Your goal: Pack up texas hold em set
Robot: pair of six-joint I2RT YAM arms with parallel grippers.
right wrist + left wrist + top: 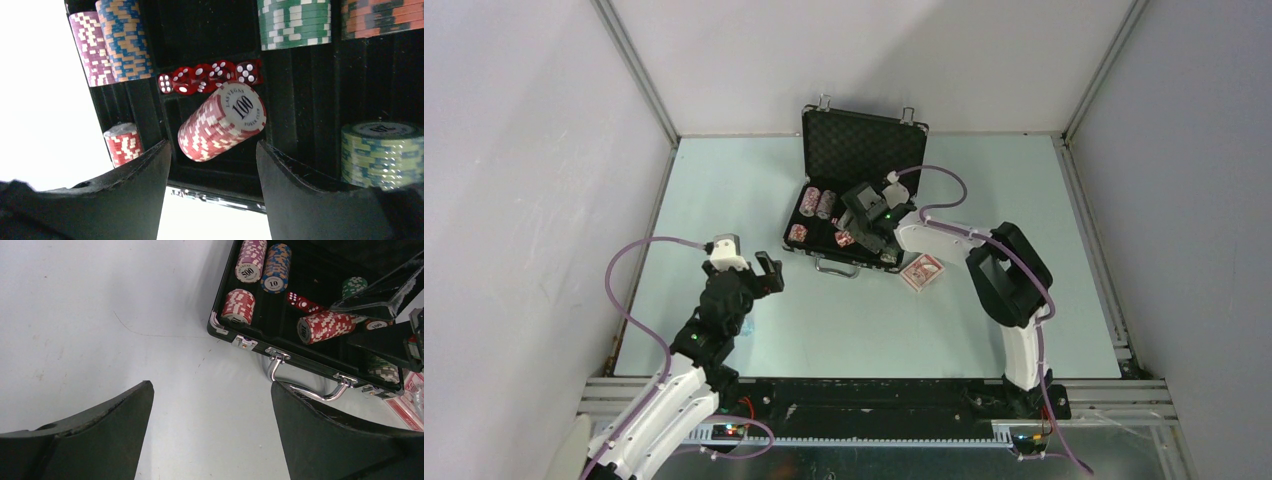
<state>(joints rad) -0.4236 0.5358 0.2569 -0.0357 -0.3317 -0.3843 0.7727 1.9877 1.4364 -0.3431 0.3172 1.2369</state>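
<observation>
The black briefcase [864, 140] lies open at the table's back middle, its metal handle [305, 385] facing me. Several chip stacks sit in its base. A red-and-white "100" stack [220, 122] lies tilted on its side below a row of red dice [210, 76]. My right gripper [212, 150] hovers open over the case, and the 100 stack lies just beyond its fingertips, not gripped. My left gripper [211, 387] is open and empty above bare table, left of the case. A red card deck [922, 271] lies on the table right of the case. A blue deck partly shows on the table beside my left arm; no triangular piece shows.
Purple [92, 47], blue-orange [125, 40], green [295, 22], orange-black [382, 17] and pale green [382, 155] stacks fill the case slots, with a short red stack [122, 145] at the near corner. The raised lid [864, 135] stands behind. Walls enclose the table on three sides.
</observation>
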